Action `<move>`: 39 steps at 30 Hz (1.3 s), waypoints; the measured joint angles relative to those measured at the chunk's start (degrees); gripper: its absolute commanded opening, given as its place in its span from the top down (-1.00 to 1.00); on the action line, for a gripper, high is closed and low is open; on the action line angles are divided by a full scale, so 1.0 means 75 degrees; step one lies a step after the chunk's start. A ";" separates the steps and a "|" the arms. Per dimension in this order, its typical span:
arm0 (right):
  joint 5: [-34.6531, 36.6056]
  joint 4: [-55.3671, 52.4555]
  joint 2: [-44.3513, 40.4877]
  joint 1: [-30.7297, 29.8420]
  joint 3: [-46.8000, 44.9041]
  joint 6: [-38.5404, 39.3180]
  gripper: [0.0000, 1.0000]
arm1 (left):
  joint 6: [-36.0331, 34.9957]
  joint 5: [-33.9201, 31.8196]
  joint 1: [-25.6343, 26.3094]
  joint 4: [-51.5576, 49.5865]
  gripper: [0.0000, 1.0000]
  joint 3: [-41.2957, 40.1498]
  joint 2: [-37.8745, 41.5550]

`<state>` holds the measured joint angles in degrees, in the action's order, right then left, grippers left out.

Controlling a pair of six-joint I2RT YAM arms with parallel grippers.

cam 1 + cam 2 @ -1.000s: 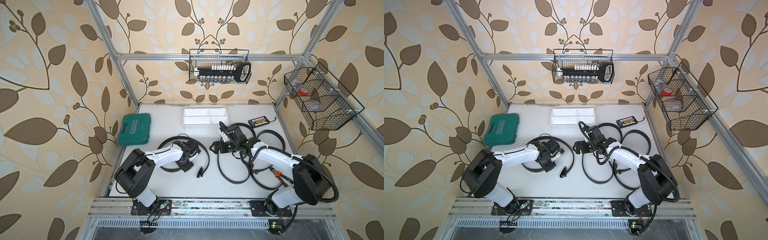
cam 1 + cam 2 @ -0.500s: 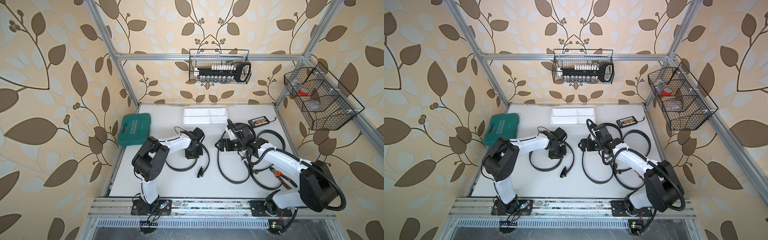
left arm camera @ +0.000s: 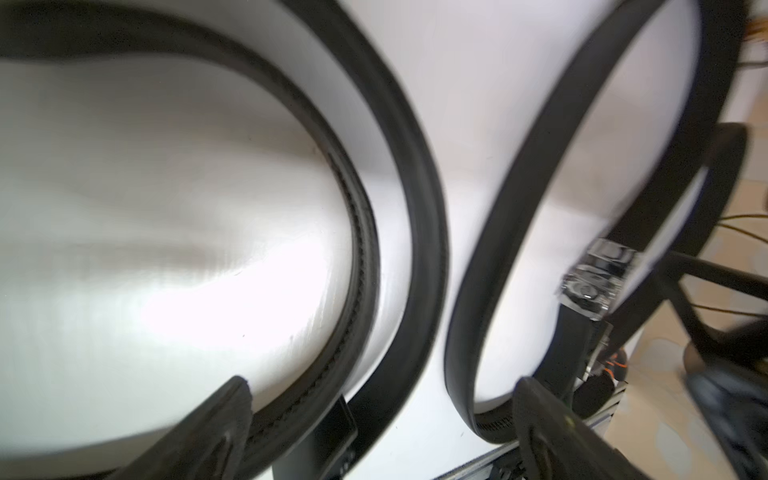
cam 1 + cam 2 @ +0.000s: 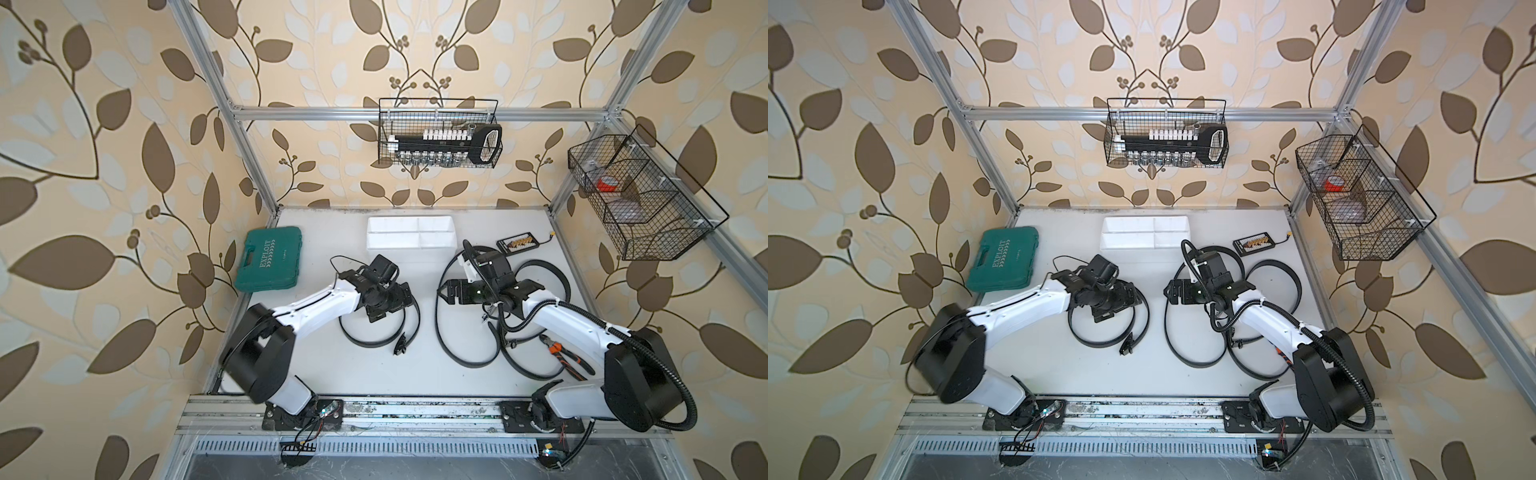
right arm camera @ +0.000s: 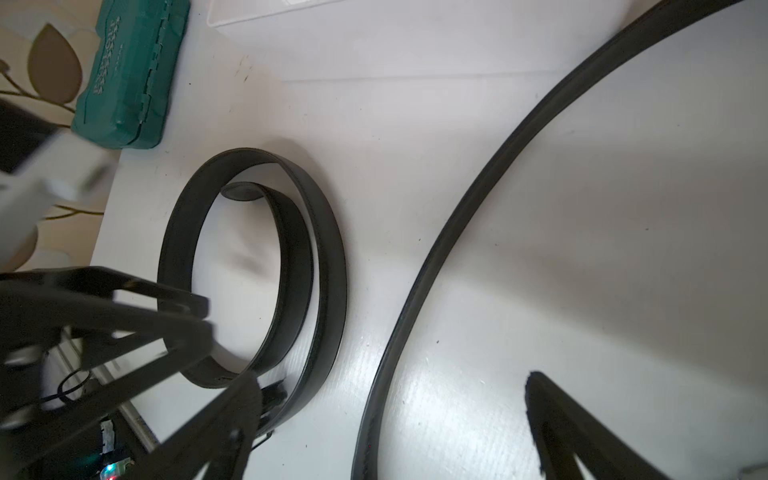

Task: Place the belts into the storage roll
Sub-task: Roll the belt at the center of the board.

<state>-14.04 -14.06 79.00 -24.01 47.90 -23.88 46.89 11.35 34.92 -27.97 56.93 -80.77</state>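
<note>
Three black belts lie loose on the white table. The left belt [image 4: 376,338] is a loose coil with its buckle [image 4: 401,347] toward the front. My left gripper [image 4: 390,309] hangs just over this coil, open and holding nothing. In the left wrist view two belt strands [image 3: 415,208] run between its fingertips [image 3: 226,419]. The middle belt [image 4: 440,332] forms a big loop, and my right gripper [image 4: 445,293] stands open over its edge, with one strand [image 5: 386,374] passing between the fingers. The right belt [image 4: 552,274] loops behind the right arm. The storage roll [image 4: 409,232], a white divided tray, sits at the back.
A green tool case [image 4: 268,257] lies at the back left. A small black box with connectors [image 4: 517,243] sits at the back right, and orange-handled pliers [image 4: 561,359] lie by the right arm. Wire baskets [image 4: 438,137] hang on the back and right walls.
My left gripper has opened and let go of the left belt, after shifting toward the back right. The right gripper drew back a little to the right, still open.
</note>
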 measured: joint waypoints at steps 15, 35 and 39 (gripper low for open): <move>-0.0455 0.0023 -0.1545 0.0938 -0.0866 -0.0073 -0.98 | -1.0206 -0.1128 -0.0015 0.1341 -0.78 -0.0554 0.0866; -0.1606 0.1058 -0.1591 0.1690 -0.2040 -0.0367 -0.98 | -1.4813 -0.1402 -0.0015 0.1204 -0.23 0.0405 -0.2299; -0.1769 0.1253 -0.1504 0.1731 -0.2087 -0.0399 -0.98 | -1.4909 -0.1367 -0.0012 0.1128 -0.12 0.0574 -0.2524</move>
<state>-27.31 -4.67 67.72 -11.03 32.25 -26.87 -64.93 1.10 34.83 -19.51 61.23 -99.70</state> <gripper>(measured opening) 0.991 0.570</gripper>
